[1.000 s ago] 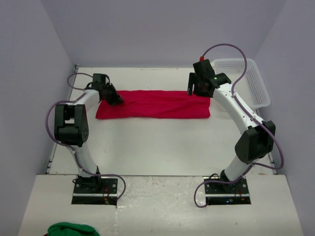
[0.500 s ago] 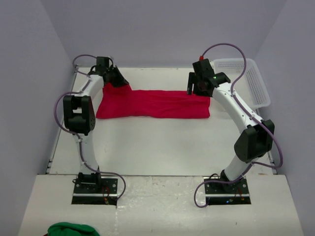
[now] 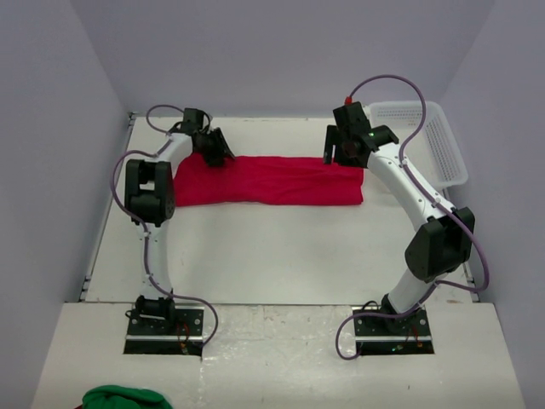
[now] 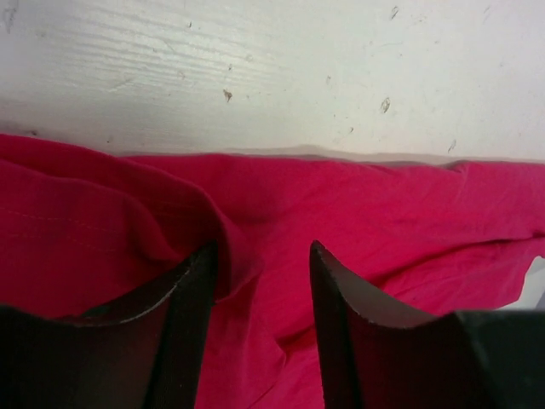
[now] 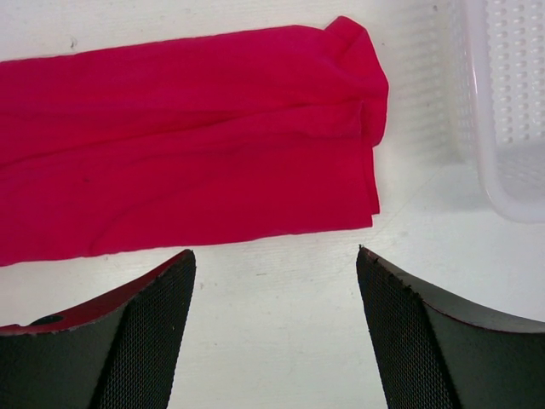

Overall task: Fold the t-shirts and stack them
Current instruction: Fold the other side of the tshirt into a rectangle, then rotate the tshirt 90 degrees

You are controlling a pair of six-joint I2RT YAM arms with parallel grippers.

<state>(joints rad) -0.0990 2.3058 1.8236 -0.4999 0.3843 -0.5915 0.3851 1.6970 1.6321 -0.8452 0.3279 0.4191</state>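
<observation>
One red t-shirt (image 3: 272, 181) lies folded into a long strip across the far half of the table. My left gripper (image 3: 219, 155) sits low over the strip's far edge near its left end. In the left wrist view its jaws (image 4: 262, 249) stand partly apart, with red cloth (image 4: 383, 213) below them and a raised fold against the left finger (image 4: 183, 324). My right gripper (image 3: 341, 152) hovers over the shirt's right end. In the right wrist view it (image 5: 272, 256) is wide open and empty over bare table, with the shirt's right end (image 5: 213, 136) just beyond.
A white mesh basket (image 3: 430, 141) stands at the back right, close to the shirt's right end, and also shows in the right wrist view (image 5: 511, 111). A green cloth (image 3: 119, 398) lies at the bottom left, in front of the arm bases. Grey walls enclose the table.
My left gripper lifted the shirt's left end toward the back, then moved right and came down over the strip's far edge. The right arm has not moved.
</observation>
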